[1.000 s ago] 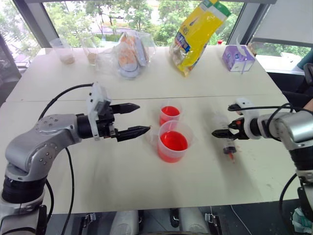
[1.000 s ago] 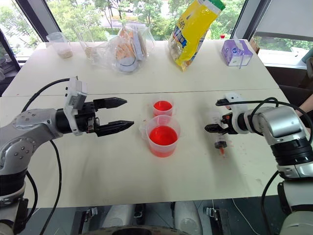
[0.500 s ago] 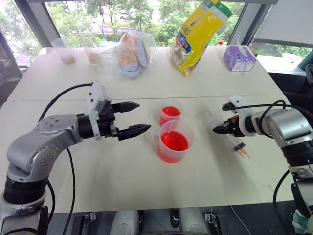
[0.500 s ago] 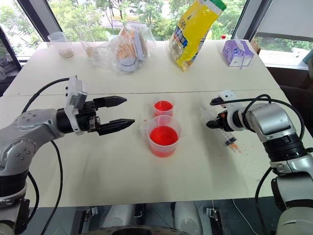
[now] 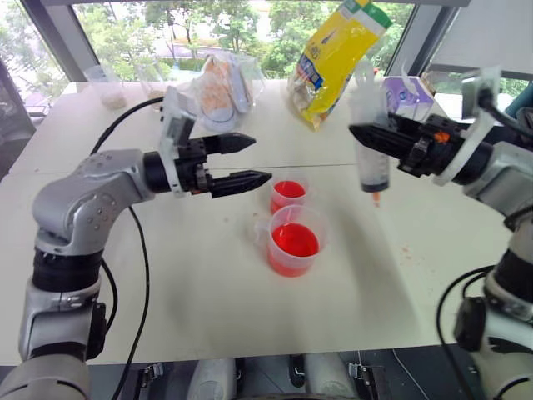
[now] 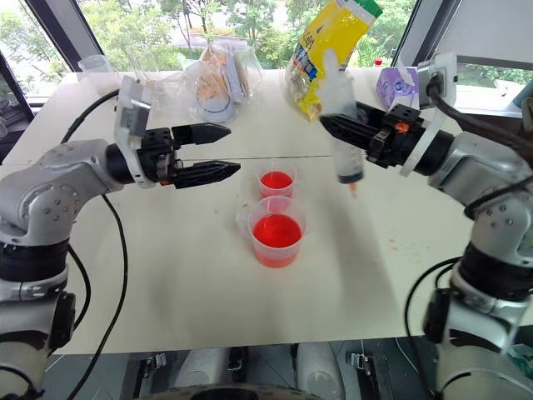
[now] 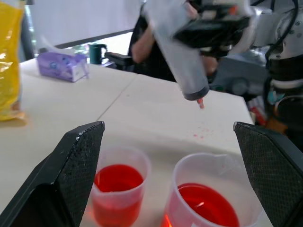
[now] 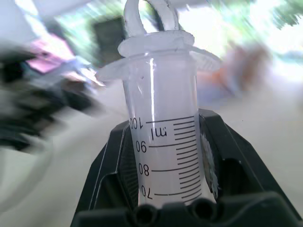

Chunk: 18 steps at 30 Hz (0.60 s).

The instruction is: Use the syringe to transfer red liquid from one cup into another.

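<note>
The syringe (image 8: 163, 142) and both cups, the handled one (image 5: 293, 242) and the smaller (image 5: 289, 193), look clear smooth plastic, the yellow bag (image 5: 337, 58) glossy, the tabletop (image 5: 208, 292) matt white.

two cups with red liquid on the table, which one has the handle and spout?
The larger measuring cup, nearer the robot. The small cup just behind it is plain, with no handle and somewhat narrower.

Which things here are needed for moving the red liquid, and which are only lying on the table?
Needed: syringe, held in the right gripper; measuring cup with red liquid; small cup.

Only lying about: yellow bag, purple tissue pack, clear plastic bag, two cups with beige contents.
</note>
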Motion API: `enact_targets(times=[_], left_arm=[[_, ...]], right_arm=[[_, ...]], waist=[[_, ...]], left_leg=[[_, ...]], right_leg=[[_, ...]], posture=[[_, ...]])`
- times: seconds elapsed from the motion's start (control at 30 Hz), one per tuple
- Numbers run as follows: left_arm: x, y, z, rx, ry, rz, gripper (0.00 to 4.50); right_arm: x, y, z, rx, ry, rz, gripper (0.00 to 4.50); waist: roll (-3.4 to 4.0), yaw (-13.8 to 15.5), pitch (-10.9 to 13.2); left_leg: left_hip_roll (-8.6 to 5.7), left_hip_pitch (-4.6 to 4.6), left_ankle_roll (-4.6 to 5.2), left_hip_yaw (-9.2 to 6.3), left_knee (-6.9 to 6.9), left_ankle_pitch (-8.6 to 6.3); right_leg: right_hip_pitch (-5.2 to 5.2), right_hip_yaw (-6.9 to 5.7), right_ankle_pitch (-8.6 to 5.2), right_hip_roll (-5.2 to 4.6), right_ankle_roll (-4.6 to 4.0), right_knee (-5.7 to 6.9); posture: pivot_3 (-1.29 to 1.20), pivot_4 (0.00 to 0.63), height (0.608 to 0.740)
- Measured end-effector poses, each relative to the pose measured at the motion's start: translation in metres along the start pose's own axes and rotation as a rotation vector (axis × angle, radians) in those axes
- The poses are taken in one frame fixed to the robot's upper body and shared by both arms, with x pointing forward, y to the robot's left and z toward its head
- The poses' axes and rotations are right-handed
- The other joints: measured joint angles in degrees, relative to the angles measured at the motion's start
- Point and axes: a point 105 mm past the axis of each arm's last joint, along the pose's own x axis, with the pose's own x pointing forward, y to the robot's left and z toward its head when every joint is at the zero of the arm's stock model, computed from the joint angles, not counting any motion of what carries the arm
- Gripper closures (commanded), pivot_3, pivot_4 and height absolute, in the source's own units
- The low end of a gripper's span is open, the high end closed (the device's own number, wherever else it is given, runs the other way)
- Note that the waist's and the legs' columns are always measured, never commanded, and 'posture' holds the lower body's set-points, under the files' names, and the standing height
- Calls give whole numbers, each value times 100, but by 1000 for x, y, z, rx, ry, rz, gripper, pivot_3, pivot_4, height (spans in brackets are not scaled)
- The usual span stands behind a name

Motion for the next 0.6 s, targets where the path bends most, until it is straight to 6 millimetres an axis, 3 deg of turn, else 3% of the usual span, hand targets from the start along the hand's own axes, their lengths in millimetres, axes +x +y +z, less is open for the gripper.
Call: enact_targets(times=[0.13, 0.27, 0.4, 0.6], left_arm=[[0, 5, 0, -9, 7, -15, 0], [6, 5, 1, -12, 9, -45, 0], [11, 1, 14, 24, 2, -76, 0], [11, -1, 14, 17, 12, -104, 0]], right_arm=[[7, 21, 4, -4, -121, 72, 3116], [15, 33, -9, 53, -194, 112, 3116], [24, 41, -49, 114, -185, 127, 3116], [25, 43, -80, 83, -181, 115, 3116]], waist=[[0, 3, 0], [-2, 22, -1], [0, 14, -1], [0, 0, -1]], left_leg=[[-2, 0, 0, 4, 1, 0], [-3, -1, 0, 0, 1, 0], [-6, -1, 0, 4, 0, 0], [-4, 2, 0, -1, 0, 1]], right_leg=[[1, 1, 0, -5, 0, 0], [2, -1, 0, -5, 0, 0], [1, 1, 0, -7, 0, 0], [1, 0, 0, -2, 0, 1]], posture=[[0, 150, 740], [0, 150, 740], [0, 150, 740], [0, 150, 740]])
